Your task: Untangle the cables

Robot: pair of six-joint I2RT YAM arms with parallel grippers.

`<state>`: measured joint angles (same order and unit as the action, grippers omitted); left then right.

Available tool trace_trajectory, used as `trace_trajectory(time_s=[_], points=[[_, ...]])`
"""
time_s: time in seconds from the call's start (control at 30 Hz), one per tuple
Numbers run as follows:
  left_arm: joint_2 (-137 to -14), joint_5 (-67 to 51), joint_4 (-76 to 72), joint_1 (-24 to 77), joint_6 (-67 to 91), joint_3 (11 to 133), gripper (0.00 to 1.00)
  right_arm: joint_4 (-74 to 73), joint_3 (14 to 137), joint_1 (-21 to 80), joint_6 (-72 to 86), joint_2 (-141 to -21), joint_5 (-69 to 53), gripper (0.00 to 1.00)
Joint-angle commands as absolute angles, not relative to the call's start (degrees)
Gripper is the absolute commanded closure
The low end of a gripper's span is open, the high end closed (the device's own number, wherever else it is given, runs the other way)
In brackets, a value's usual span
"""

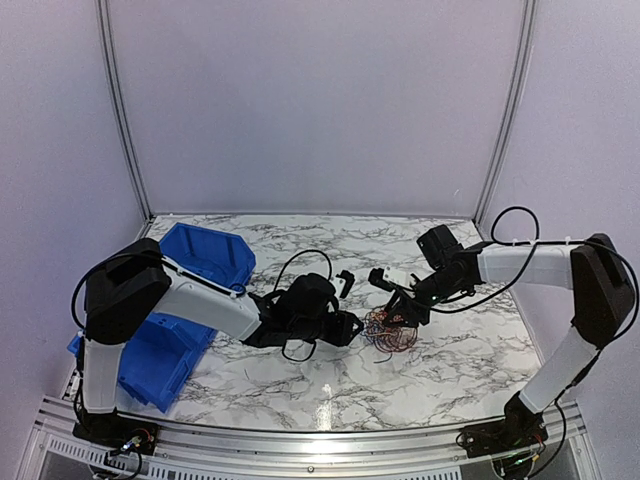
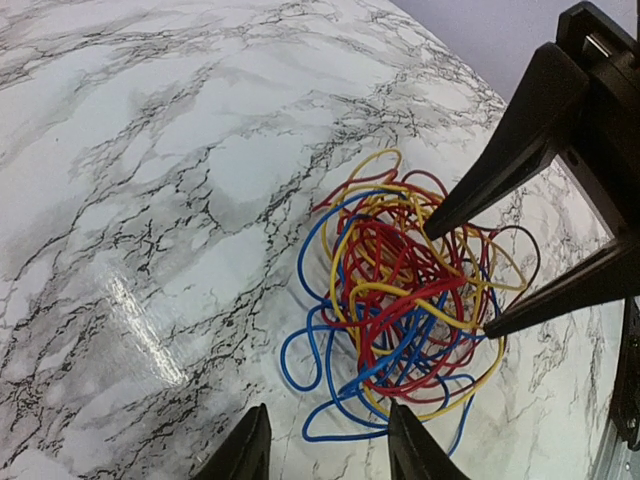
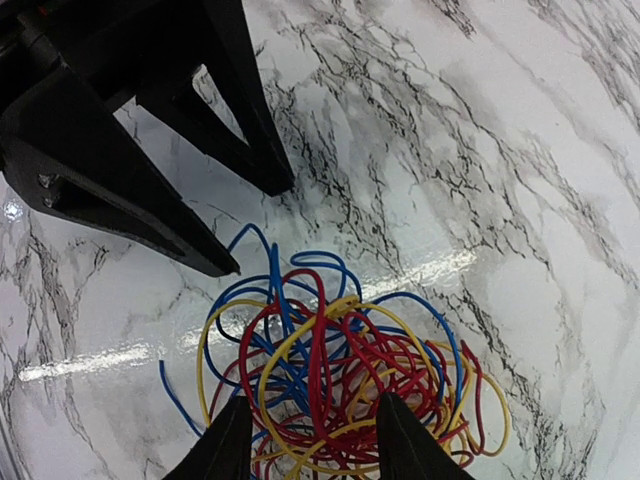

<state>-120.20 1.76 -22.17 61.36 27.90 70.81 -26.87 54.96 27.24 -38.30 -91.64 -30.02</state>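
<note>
Top: cables (image 1: 388,338), one tangle on the table (image 1: 300,390), between my left gripper (image 1: 358,328) and right gripper (image 1: 397,318).

Left wrist: my left fingers (image 2: 252,452) spread wide, empty, just short of the tangle.

Right wrist: my right fingers (image 3: 228,445) spread wide, straddling the tangle's edge, clamping nothing; contact unclear.

- White marble-veined table (image 1: 300,385): spread beneath the left pincer (image 1: 358,328) and the right pincer (image 1: 393,320).
- Blue bin (image 1: 205,255): well left of the left pincer, farther back.
- Second blue bin (image 1: 150,360): left of that pincer, nearer, at the table's edge.
- Metal rail (image 1: 300,435): along the near edge, well short of both pincers.
- Pale wall (image 1: 320,100): far beyond them.
</note>
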Motion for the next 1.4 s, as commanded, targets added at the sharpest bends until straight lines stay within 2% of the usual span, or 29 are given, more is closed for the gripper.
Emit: trace_trajectory(time_s=[0.0, 0.33, 0.4, 0.47, 0.53, 1.07, 1.2, 1.37], points=[[-117.1, 0.9, -23.3, 61.9, 25.4, 68.6, 0.56, -25.7, 54.8, 27.1, -39.2, -92.3, -27.1, 0.56], [-117.4, -1.2, -25.1, 62.0, 17.3, 67.6, 0.55, -25.7, 54.6, 27.2, -39.5, -93.1, -27.0, 0.56], [-115.4, -2.9, -32.0, 62.6, 13.2, 63.2, 0.39, -25.8, 54.5, 27.2, -39.7, -93.2, -27.1, 0.56], [-112.9, 2.2, -38.1, 63.4, 11.4, 58.1, 0.35, -25.9, 54.5, 27.2, -39.6, -93.3, -27.1, 0.56], [-112.9, 4.9, -37.4, 63.4, 10.6, 58.2, 0.35, -25.9, 54.5, 27.2, -39.7, -93.5, -27.2, 0.56], [-123.1, 8.6, -28.4, 63.3, 5.3, 70.7, 0.55, -26.2, 54.8, 27.2, -39.8, -94.8, -27.1, 0.57], [-124.1, 8.8, -27.1, 63.3, 4.8, 72.1, 0.63, -26.3, 54.8, 27.2, -39.8, -94.9, -27.0, 0.56], [-123.1, 9.3, -27.0, 63.3, 4.9, 70.5, 0.62, -26.3, 54.8, 27.2, -39.9, -95.2, -27.1, 0.57]])
